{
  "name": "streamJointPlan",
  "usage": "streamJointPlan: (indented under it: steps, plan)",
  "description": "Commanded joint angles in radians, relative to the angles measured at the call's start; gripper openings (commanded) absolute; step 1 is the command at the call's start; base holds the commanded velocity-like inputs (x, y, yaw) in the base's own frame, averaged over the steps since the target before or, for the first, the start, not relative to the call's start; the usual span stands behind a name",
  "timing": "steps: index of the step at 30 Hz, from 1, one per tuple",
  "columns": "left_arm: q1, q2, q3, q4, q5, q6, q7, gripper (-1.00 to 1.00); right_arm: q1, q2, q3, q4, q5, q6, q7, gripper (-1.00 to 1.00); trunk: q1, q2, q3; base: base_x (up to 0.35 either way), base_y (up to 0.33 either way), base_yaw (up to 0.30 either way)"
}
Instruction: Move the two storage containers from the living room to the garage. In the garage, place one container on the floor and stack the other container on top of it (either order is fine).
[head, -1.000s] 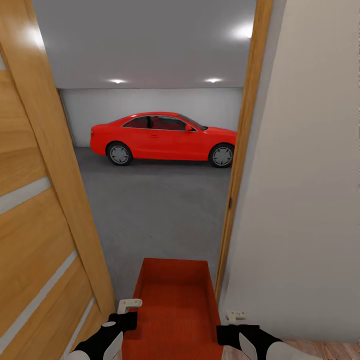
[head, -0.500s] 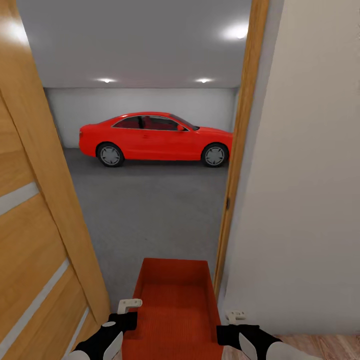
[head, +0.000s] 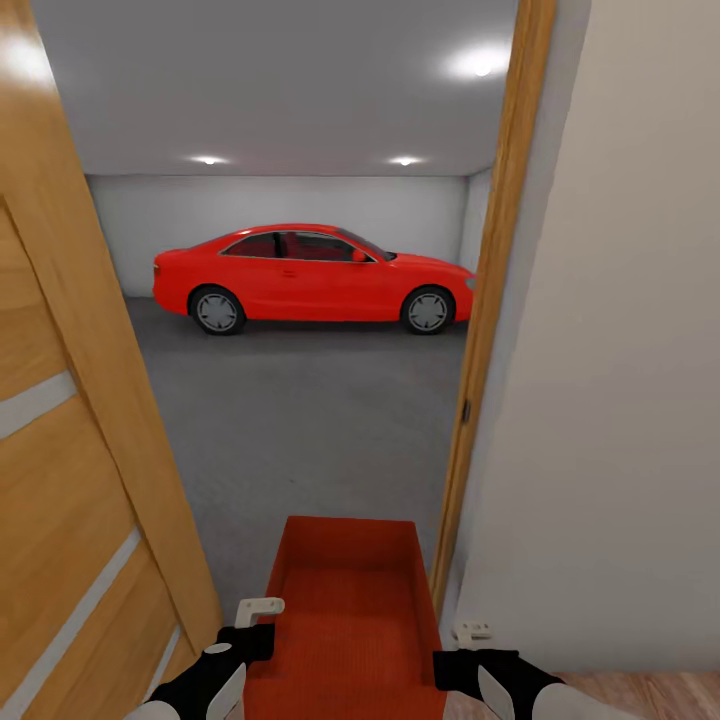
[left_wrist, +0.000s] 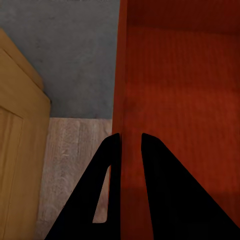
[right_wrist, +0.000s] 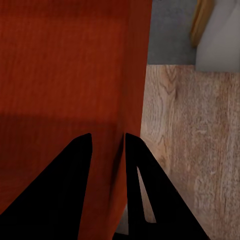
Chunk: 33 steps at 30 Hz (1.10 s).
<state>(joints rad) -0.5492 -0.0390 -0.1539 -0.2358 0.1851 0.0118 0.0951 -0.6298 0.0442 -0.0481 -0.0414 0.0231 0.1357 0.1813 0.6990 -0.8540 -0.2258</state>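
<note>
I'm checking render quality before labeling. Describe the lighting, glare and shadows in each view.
Head view: ceiling spotlights bloom into soft white glare; a bright sheen sits on the wooden door; the red car casts a faint shadow. Left wrist view: the fingers are flat black silhouettes against the storage container. Right wrist view: a darker shadow band crosses the container's lower part.

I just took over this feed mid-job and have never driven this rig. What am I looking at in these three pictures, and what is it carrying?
This is a wheeled robot with two arms. The big picture is from its head camera, looking through a wood-framed doorway into the garage, with a red car on the grey floor. The other two pictures come from cameras on each wrist, looking along the black fingers. The robot carries one orange-red storage container between both arms. The left gripper pinches one side wall, one finger inside and one outside; the right gripper does the same on the opposite wall. Below the container lies light wood flooring, so the robot stands at the threshold.
</note>
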Motion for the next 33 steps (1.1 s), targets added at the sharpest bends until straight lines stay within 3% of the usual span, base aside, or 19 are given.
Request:
streamJointPlan:
  steps: [1, 33]
  plan:
    - [0.000, 0.001, -0.030, 0.003, 0.024, 0.002, -0.024, -1.00, -0.001, -0.030, -0.013, -0.058, 0.003, -0.021, 0.004, -1.00, 0.000, -0.001, -0.001, 0.038, 0.066, -0.001]
    - [0.000, 0.001, -0.030, 0.003, 0.024, -0.007, -0.024, -1.00, -0.001, -0.029, -0.013, -0.058, 0.003, -0.021, 0.004, -1.00, 0.000, -0.001, -0.001, 0.087, 0.059, 0.000]
